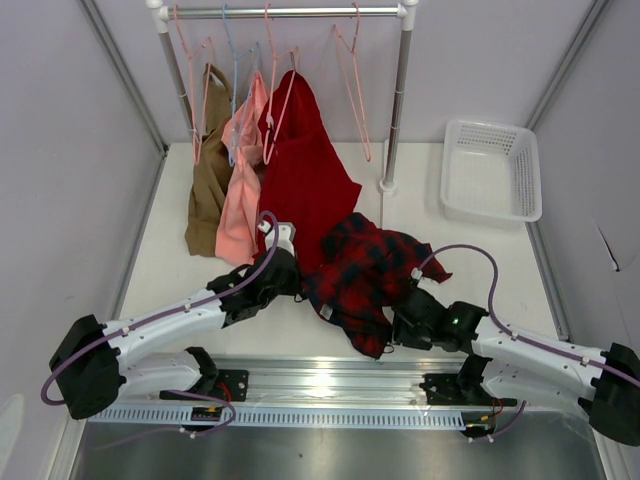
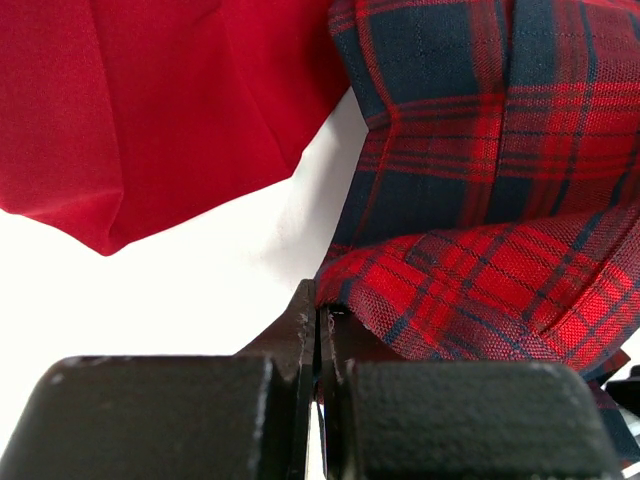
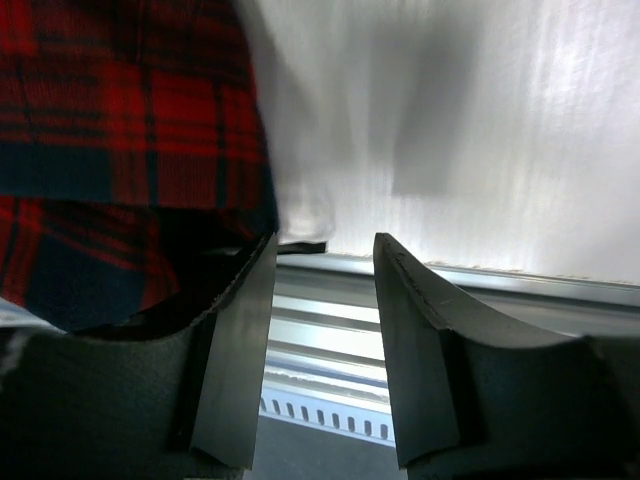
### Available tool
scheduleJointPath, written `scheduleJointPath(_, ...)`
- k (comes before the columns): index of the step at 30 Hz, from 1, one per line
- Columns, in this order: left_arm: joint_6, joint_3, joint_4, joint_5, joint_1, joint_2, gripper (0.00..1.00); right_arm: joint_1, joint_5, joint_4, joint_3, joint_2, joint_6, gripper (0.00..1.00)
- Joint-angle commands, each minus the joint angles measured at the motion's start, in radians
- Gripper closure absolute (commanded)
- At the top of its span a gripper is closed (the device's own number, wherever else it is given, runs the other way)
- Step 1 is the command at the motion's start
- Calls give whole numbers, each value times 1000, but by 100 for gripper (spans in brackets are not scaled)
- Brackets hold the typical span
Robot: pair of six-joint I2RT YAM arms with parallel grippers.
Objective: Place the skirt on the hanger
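The plaid skirt (image 1: 368,268) lies crumpled by the middle of the table's (image 1: 165,265) near edge, touching the hanging solid-red garment (image 1: 305,170). The left gripper (image 2: 318,335) pinches its hem. The right gripper (image 3: 325,250) is partly open beside it. The pale-pink hanger (image 1: 350,95) hangs at the far edge.
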Motion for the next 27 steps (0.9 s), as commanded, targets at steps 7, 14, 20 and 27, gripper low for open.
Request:
scheduleJointPath(7,15,-9,19,28,6,3,100,115,64,162,-29,72,96,48)
scheduleJointPath(14,16,-12,22,39,6,6,100,119,58,273,-76,112,100,46)
scheduleJointPath(20,15,-10,21,46,6,2,100,127,61,359,-116,159,113,52)
scheduleJointPath(27,58,25,-35,63,6,-44,100,124,205,158,-18,24,109,100)
